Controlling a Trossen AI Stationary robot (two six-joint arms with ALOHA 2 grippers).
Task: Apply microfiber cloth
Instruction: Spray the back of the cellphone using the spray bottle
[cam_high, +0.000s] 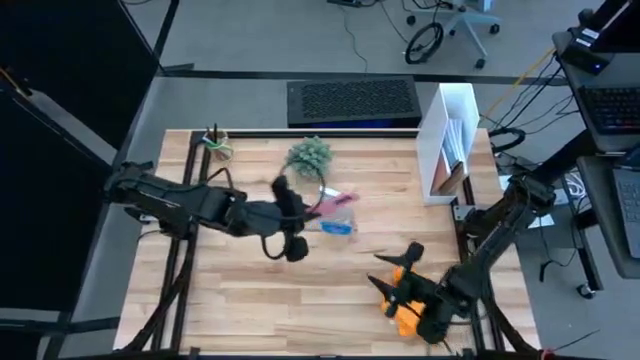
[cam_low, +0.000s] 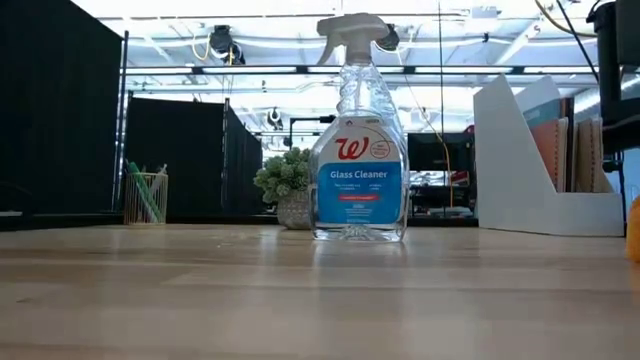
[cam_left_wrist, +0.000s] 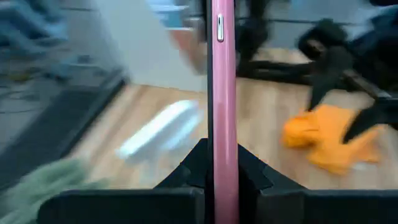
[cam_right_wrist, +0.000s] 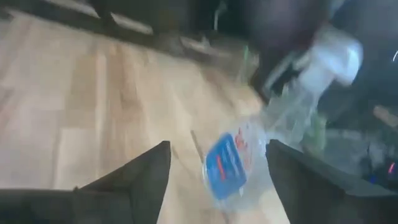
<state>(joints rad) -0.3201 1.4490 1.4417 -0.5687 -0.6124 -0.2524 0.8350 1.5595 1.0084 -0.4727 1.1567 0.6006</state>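
- The table (cam_high: 250, 290) is a pale wooden top of long planks with a dark frame at its edges, standing on a grey floor.
- Along its far edge stand a wire pencil cup (cam_low: 146, 197) with green pens, a small potted plant (cam_low: 283, 188) and a white file holder (cam_low: 545, 160) with folders.
- Just behind the table lies a large dark flat panel; an office chair (cam_high: 455, 25) stands farther back.
- In the low view, black partitions and a white ceiling with pipes and lights fill the room behind.
- A clear spray bottle (cam_low: 358, 140) with a white trigger stands upright near the table's middle. Its label shows a red cursive "W" above a blue band reading "Glass Cleaner"; the smaller print is too small to read.
- The left gripper (cam_left_wrist: 222, 171) is over the table's middle, just beside the bottle, and is clamped on a phone (cam_left_wrist: 222, 81) with a pink edge, held on edge between its fingers.
- The microfiber cloth (cam_high: 403, 308), bright orange and crumpled, is at the near right part of the table, under the right arm's gripper.
- The right gripper (cam_right_wrist: 217, 180) stands wide in its wrist view, with only bare wood and the distant bottle between its fingers; the high view shows it right at the cloth, though whether it touches the cloth I cannot tell.
- In the left wrist view the cloth lies bunched on the wood, with dark fingers (cam_left_wrist: 367, 118) of the other arm just over it.
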